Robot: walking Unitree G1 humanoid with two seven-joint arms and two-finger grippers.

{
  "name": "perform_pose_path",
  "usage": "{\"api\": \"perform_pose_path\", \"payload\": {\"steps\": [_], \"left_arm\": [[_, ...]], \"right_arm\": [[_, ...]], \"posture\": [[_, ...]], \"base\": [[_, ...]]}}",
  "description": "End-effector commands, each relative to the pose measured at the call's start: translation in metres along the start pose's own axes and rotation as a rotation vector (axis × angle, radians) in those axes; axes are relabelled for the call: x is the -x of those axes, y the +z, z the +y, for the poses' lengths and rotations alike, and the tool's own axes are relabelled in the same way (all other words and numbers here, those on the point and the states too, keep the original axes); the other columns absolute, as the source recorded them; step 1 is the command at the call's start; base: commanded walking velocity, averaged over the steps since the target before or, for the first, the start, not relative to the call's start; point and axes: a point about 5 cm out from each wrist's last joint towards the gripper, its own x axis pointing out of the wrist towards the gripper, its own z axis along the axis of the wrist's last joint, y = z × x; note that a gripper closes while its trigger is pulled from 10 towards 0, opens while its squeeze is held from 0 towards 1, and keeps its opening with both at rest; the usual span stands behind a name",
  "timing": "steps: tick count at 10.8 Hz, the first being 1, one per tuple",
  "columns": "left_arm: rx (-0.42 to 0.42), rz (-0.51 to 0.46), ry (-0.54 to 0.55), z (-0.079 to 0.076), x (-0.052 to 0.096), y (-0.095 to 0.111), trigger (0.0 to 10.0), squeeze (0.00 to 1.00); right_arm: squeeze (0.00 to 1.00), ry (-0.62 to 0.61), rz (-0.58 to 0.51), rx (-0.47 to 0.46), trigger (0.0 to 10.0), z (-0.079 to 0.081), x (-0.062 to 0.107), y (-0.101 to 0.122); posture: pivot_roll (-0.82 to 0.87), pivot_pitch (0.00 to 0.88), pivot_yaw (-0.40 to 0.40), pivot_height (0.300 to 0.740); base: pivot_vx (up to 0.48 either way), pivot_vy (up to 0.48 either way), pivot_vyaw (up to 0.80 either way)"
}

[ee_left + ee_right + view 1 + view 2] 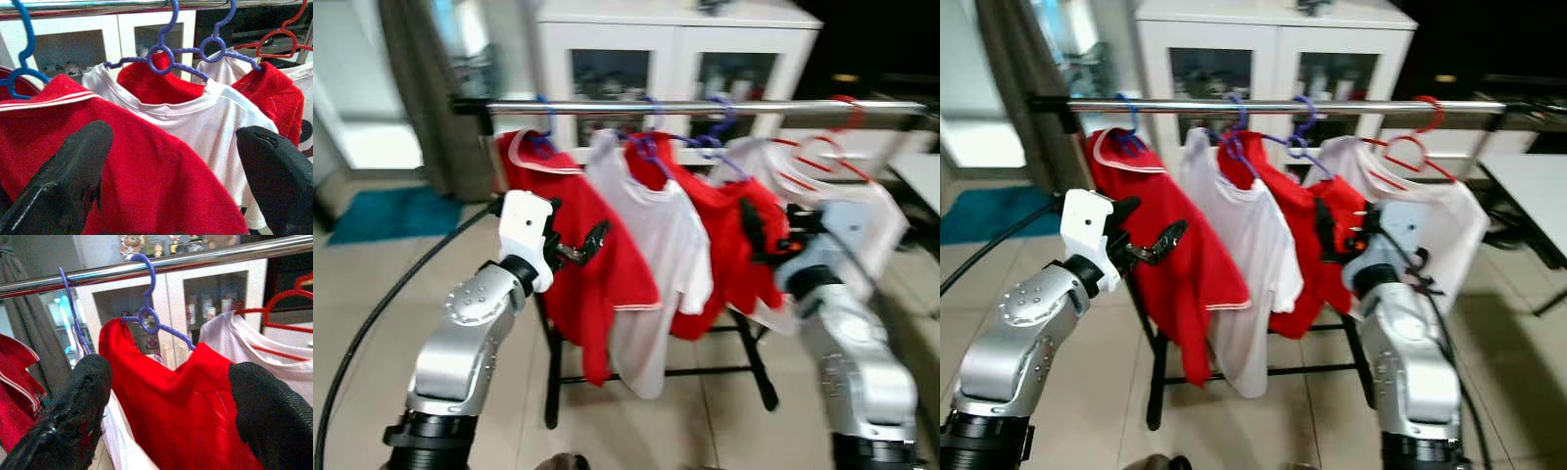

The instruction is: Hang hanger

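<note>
I can read no label or writing on any shirt or on the cabinet; the head views are too blurred for that. My left gripper (590,242) is raised in front of the leftmost red shirt (573,255), fingers (63,176) spread wide apart with nothing between them; whether a tip brushes the cloth I can't be sure. My right gripper (1332,230) is up at the second red shirt (181,406), its fingers (78,406) also spread wide and holding nothing, the red cloth lying just beyond them.

All the hangers I see are on the steel rail (705,106) of the clothes rack: a blue hanger (19,73) carries the leftmost red shirt, a second blue hanger (164,54) the white shirt (651,255), a third blue hanger (151,320) the second red shirt, and a red hanger (1410,147) a white shirt (1449,211) at the right end. A white glass-door cabinet (675,59) stands behind the rack.
</note>
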Motion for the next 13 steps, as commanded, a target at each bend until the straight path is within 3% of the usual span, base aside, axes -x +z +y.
{"api": "perform_pose_path", "payload": {"steps": [1,5,7,8,9,10,12,13], "left_arm": [[-0.008,-0.015,0.012,0.001,-0.002,0.004,10.0,0.00],[-0.028,-0.014,0.027,0.005,-0.004,0.005,10.0,0.00],[-0.035,-0.007,0.012,0.005,-0.005,0.003,10.0,0.00],[-0.037,-0.014,-0.022,0.003,-0.007,0.005,10.0,0.00],[-0.031,-0.015,-0.043,0.003,-0.007,0.005,10.0,0.00],[-0.048,-0.011,-0.108,-0.001,-0.008,0.007,10.0,0.00],[-0.025,-0.030,-0.218,-0.007,-0.006,0.014,10.0,0.00],[-0.030,-0.017,-0.330,-0.011,-0.002,0.015,10.0,0.00]], "right_arm": [[1.00,-0.006,-0.013,0.011,10.0,0.002,0.000,0.002],[1.00,-0.018,-0.033,0.026,10.0,0.003,-0.009,0.008],[1.00,-0.053,-0.058,0.050,10.0,0.001,-0.012,0.013],[0.45,-0.078,-0.081,0.047,10.0,-0.002,-0.011,0.017],[0.16,-0.071,-0.082,0.064,10.0,-0.002,-0.012,0.018],[0.00,-0.002,-0.040,0.114,10.0,-0.007,-0.014,0.019],[0.00,0.076,0.024,0.135,10.0,-0.019,-0.014,0.023],[0.00,0.078,0.078,0.183,10.0,-0.030,-0.014,0.024]], "posture": [[-0.15,0.000,0.013,0.740],[-0.13,0.000,0.006,0.740],[-0.13,0.000,0.005,0.740],[-0.13,0.000,0.003,0.740],[-0.13,0.000,0.004,0.740],[-0.13,0.000,0.000,0.740],[-0.13,0.000,-0.008,0.740],[-0.12,0.000,-0.014,0.740]], "base": [[0.364,0.000,0.54],[0.369,0.000,0.63],[0.368,0.000,0.00],[0.000,0.000,0.00],[0.000,0.000,0.00],[0.000,0.000,0.00],[0.000,0.000,0.00],[0.000,0.000,0.00]]}}
